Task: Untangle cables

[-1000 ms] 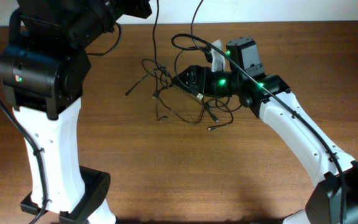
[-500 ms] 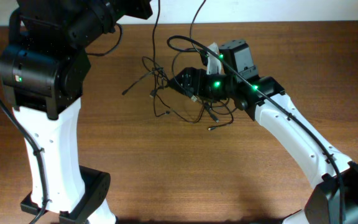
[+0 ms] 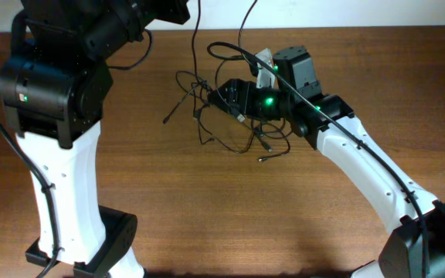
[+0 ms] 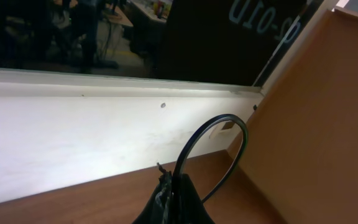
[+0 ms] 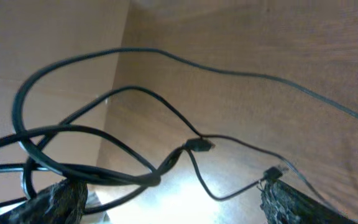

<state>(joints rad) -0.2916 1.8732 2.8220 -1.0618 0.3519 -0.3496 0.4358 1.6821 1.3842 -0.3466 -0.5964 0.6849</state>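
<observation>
Left gripper (image 4: 174,199) clamped on cables (image 5: 197,145), right gripper (image 5: 176,202) gaping among them: pull now and you may cinch them tighter.

Brown wood-grain table (image 3: 207,224); white wall band (image 4: 73,146) behind; dark glass (image 4: 191,37) above; tan board (image 4: 316,124) right.

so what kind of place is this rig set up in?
Probably an indoor lab or office workspace. A white robot arm works over tangled cables on a wooden table. The left wrist view shows a white wall under dark glass, with what look like desks beyond.
</observation>
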